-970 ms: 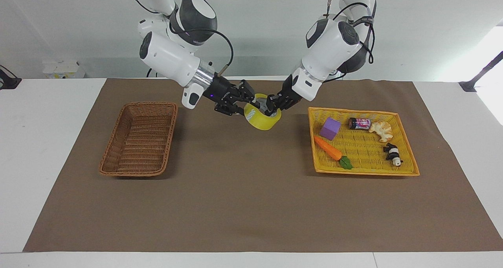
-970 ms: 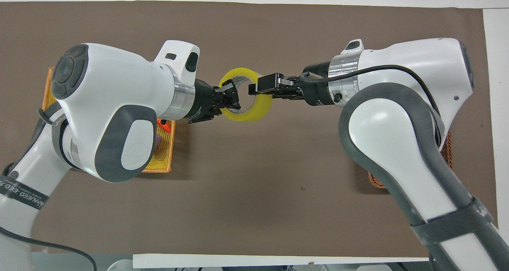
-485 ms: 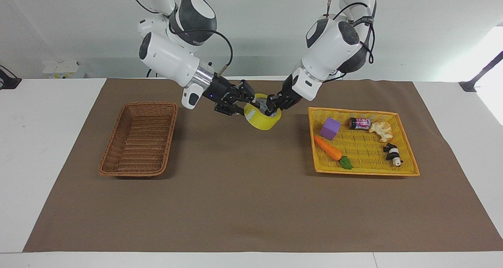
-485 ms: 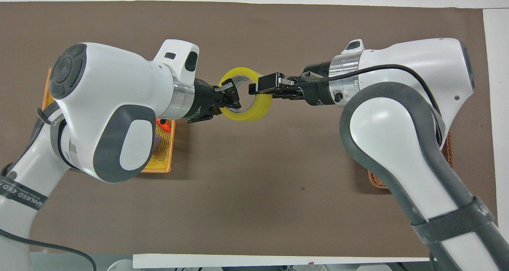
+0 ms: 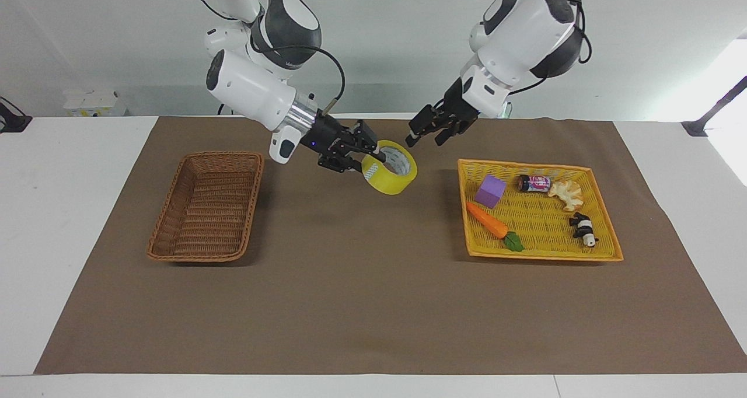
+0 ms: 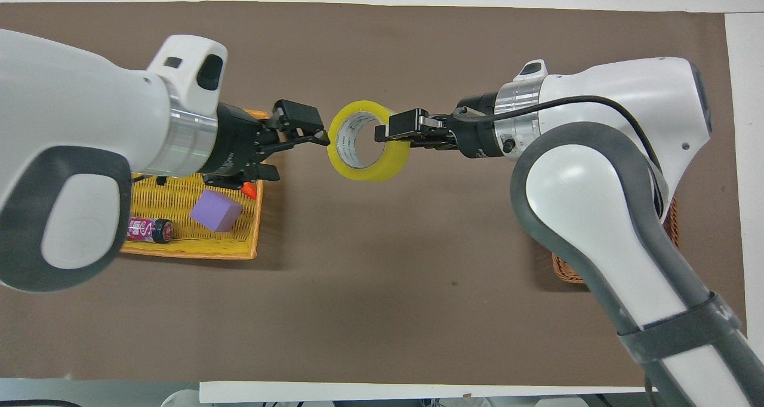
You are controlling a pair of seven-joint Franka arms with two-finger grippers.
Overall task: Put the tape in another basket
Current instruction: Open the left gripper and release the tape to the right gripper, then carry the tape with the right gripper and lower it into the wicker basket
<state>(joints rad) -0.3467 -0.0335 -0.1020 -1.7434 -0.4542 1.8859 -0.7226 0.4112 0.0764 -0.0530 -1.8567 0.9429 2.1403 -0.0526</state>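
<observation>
Holding the tape (image 5: 390, 174) in the clamped right gripper (image 5: 373, 153) above the mat, I see the basket (image 5: 205, 205) toward the right arm's end, while the left gripper (image 5: 425, 131) hangs open.

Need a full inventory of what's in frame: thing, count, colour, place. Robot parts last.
tape: 1, yellow with white core, held in the air over the mat between the two baskets
wicker basket: 1, dark brown, toward the right arm's end
tray basket: 1, yellow-orange, toward the left arm's end
cube: 1, purple, in the tray basket
carrot: 1, orange with green top, in the tray basket
can: 1, dark with pink label, lying in the tray basket
bread-like toy: 1, tan, in the tray basket
panda figure: 1, black and white, in the tray basket
mat: 1, brown, covering the table
right gripper: shut on the tape's rim
left gripper: open, clear of the tape, raised over the mat beside the tray basket
</observation>
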